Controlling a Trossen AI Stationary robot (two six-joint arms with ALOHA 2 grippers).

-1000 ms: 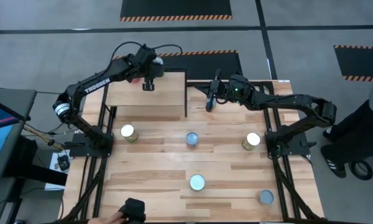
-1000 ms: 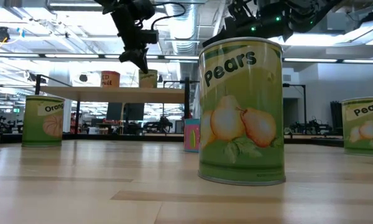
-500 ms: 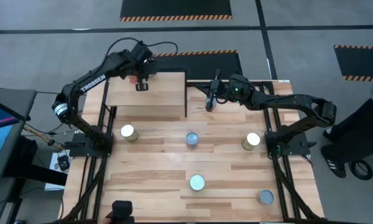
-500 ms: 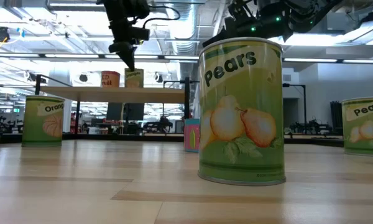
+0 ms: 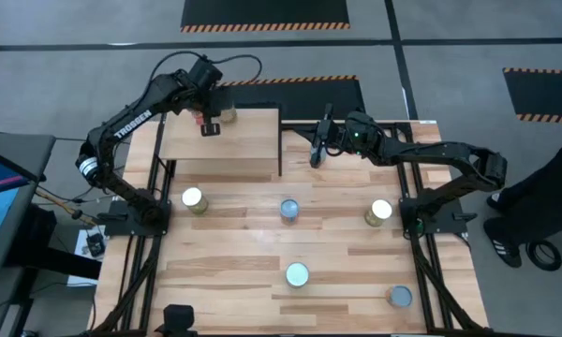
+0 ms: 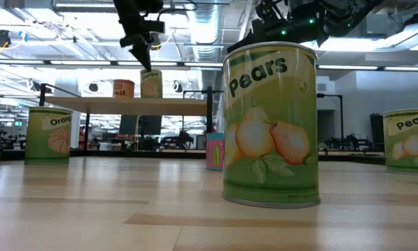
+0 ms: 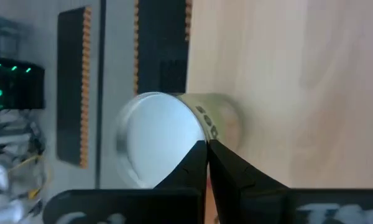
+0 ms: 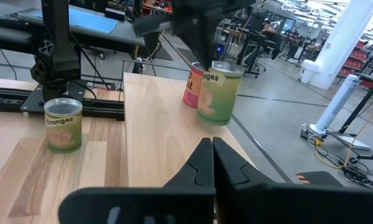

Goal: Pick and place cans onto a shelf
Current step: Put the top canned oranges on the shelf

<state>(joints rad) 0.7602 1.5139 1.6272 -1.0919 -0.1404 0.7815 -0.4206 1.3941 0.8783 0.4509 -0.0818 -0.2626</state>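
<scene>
The nearest can [image 6: 269, 125] wore a green label printed with yellow pears and black lettering. A can [image 6: 49, 135] marked with an orange fruit was green too. On the pale plywood shelf [image 5: 225, 140] stood a green can [image 8: 220, 92] beside a red one [image 8: 193, 86]. The bench [image 5: 262, 253] was striped light wood. Both arms were black. Can lids [image 5: 297, 273] shone silver-blue.

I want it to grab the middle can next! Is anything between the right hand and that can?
Nothing visible is in the way. The right hand hangs beside the shelf, at its right edge. Only bare table lies between it and the middle can. The shelf stands to one side, not across that path.
</scene>
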